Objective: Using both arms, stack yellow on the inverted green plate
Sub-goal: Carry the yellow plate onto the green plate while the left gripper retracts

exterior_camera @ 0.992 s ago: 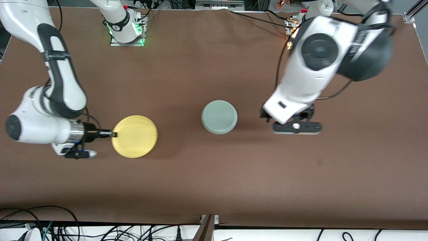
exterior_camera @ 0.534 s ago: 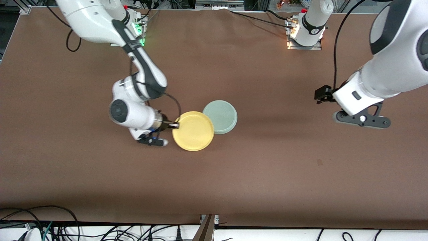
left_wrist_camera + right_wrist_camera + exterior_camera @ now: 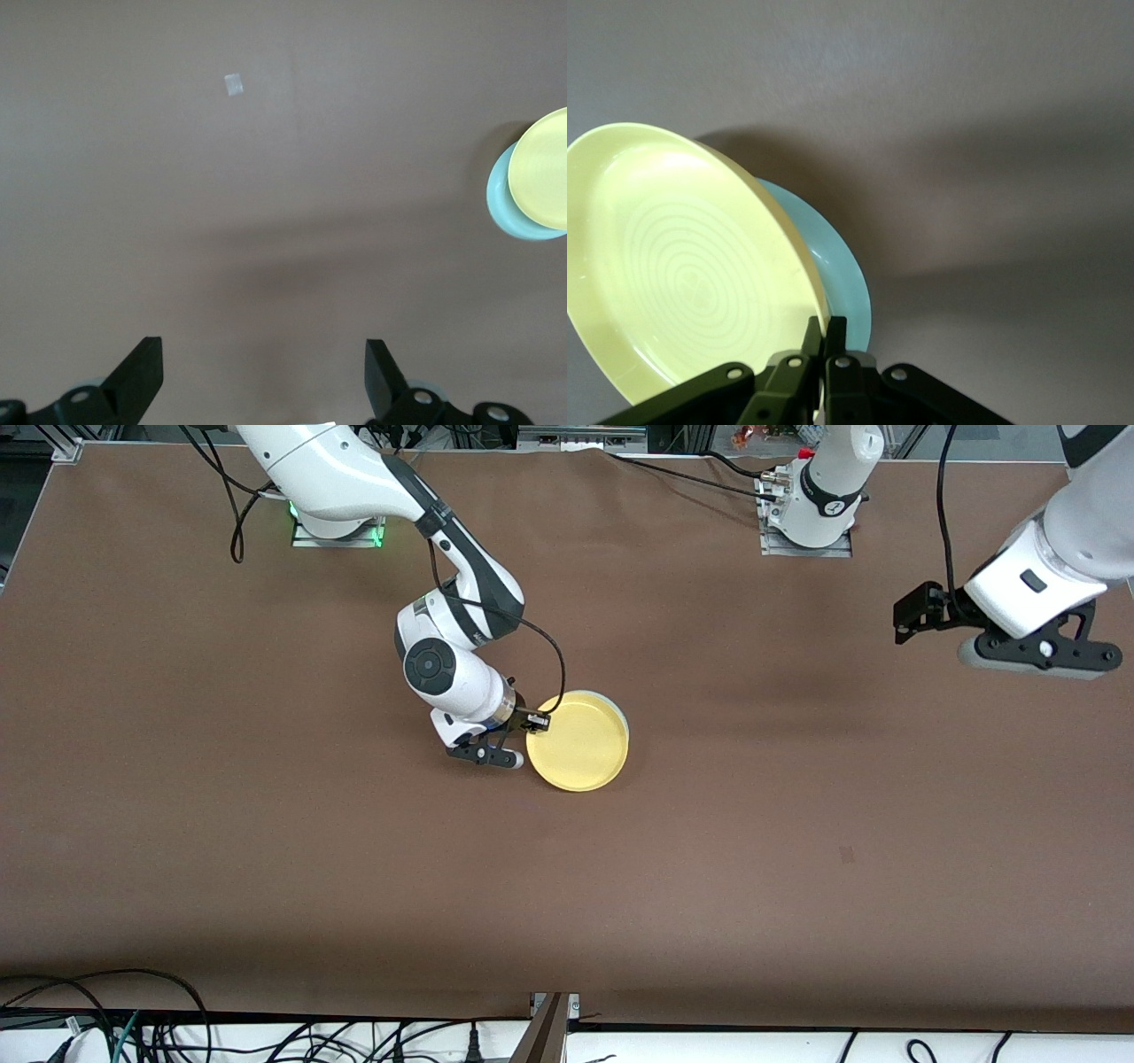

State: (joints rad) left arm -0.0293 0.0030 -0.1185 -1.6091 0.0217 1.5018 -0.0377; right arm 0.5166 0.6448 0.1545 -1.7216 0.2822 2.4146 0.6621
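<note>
The yellow plate (image 3: 578,741) was held over the green plate (image 3: 620,713), near the middle of the desk (image 3: 266,868), rim side up. It was pinched at its rim by the right pincer (image 3: 537,723), fingers pressed together on the edge toward the right arm's end of the desk. In the right wrist view the thin rim was seen clamped between the two fingertips (image 3: 815,332), w/ the yellow plate (image 3: 682,266) tilted and the green plate (image 3: 837,274) lying under it. Whether the two plates were touching could not be told. In the front view the green plate was almost fully covered; only a thin pale sliver was shown at the edge toward the left arm's end.

The left pincer (image 3: 912,613) was held up in the air over bare desk toward the left arm's end, well apart from both plates, the arm waiting. Its fingers (image 3: 142,372) were spread wide in the left wrist view, w/ nothing between them. In that view both plates were seen far off, yellow (image 3: 545,168) overlapping green (image 3: 509,208). A small pale tape mark (image 3: 234,84) was seen on the desk surface.
</note>
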